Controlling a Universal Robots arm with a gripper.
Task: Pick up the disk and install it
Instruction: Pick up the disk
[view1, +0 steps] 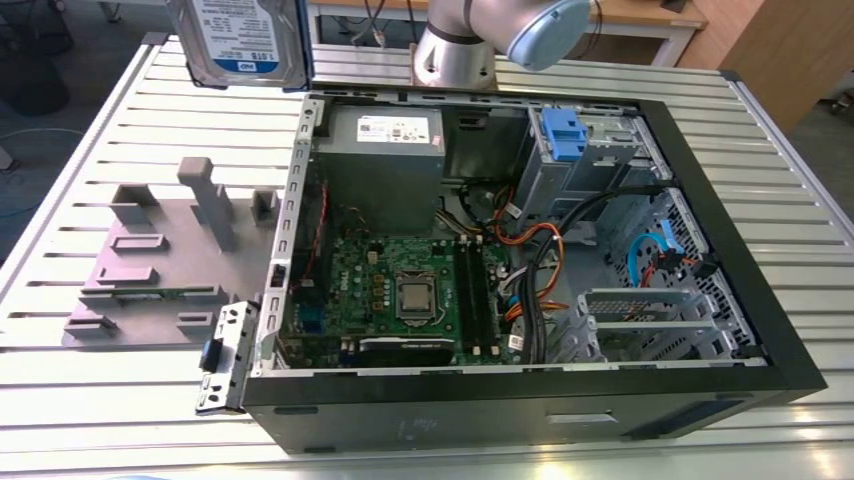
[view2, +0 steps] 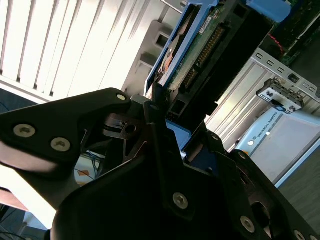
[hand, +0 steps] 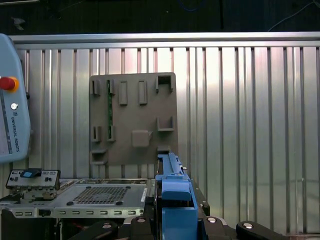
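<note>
The gripper (view2: 157, 97) is clamping the disk (view1: 244, 40) upright, holding it high beside the open computer case (view1: 534, 410)

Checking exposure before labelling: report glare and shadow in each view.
Exterior view: even light, the disk clear, soft sheen on the slatted table. Second wrist view: the table washed out by glare, the disk darker beside it. First wrist view: even, with bright streaks along the slats.

Open computer case (view1: 534, 405) lies on its side on the ribbed metal surface (view1: 107, 400), green motherboard (view1: 400, 290) and grey power supply (view1: 380, 165) exposed. Grey fixture block (view1: 147, 280) sits just beside the case, on the exterior view's left.
</note>
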